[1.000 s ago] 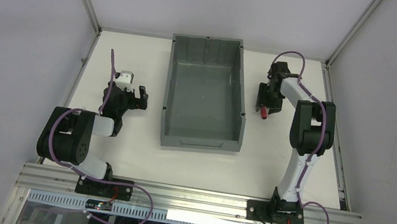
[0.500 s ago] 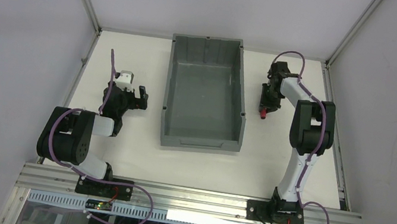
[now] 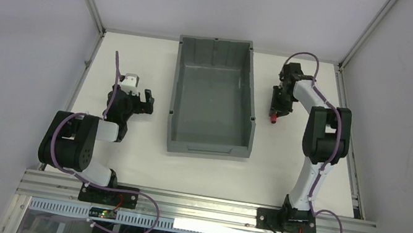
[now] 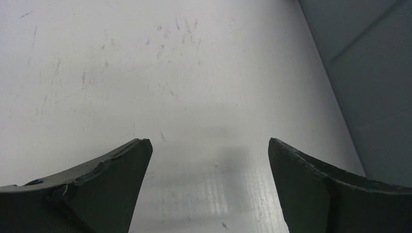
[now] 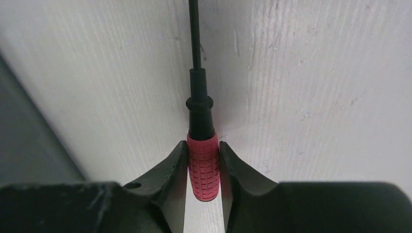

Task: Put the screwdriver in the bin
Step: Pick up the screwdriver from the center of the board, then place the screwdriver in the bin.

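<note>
The screwdriver (image 5: 203,165) has a short red gridded handle and a thin black shaft pointing away from the camera. My right gripper (image 5: 203,148) is shut on the red handle, low over the white table. In the top view the right gripper (image 3: 277,110) sits just right of the grey bin (image 3: 177,93), with the red handle (image 3: 274,120) showing below it. The bin's inside is bare. My left gripper (image 4: 209,145) is open and empty above the table, left of the bin in the top view (image 3: 145,99).
The bin's grey wall (image 4: 369,87) shows at the right of the left wrist view and at the left edge of the right wrist view (image 5: 24,126). Enclosure walls and an aluminium frame (image 3: 196,205) surround the white table.
My right gripper has shifted slightly back and up with the screwdriver between its fingers. The left arm has not moved.
</note>
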You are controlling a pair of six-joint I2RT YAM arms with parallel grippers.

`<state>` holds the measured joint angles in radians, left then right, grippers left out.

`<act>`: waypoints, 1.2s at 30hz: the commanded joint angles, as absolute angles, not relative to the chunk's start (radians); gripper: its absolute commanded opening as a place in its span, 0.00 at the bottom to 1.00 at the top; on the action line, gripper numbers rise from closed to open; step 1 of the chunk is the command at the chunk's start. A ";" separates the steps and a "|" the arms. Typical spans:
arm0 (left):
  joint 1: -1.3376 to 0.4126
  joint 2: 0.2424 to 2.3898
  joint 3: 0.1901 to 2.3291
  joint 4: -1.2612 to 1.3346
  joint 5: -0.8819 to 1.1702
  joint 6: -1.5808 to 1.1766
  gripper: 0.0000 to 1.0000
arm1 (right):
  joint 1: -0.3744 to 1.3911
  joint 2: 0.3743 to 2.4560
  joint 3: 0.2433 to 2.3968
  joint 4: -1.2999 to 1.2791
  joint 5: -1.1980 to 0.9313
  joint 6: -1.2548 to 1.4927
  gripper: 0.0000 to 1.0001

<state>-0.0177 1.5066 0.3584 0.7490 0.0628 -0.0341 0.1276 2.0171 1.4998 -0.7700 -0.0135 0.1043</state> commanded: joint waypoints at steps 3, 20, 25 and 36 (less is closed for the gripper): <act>-0.011 1.507 0.373 0.824 0.087 -0.023 0.99 | 0.121 1.866 1.560 -0.821 -0.041 0.117 0.00; -0.011 1.507 0.373 0.824 0.088 -0.023 0.99 | 0.123 1.672 1.711 -0.971 -0.106 0.200 0.00; -0.011 1.506 0.373 0.824 0.087 -0.023 0.99 | 0.134 1.613 1.746 -0.992 -0.145 0.263 0.00; -0.011 1.507 0.373 0.824 0.087 -0.023 0.99 | 0.241 1.547 1.808 -1.007 -0.177 0.377 0.00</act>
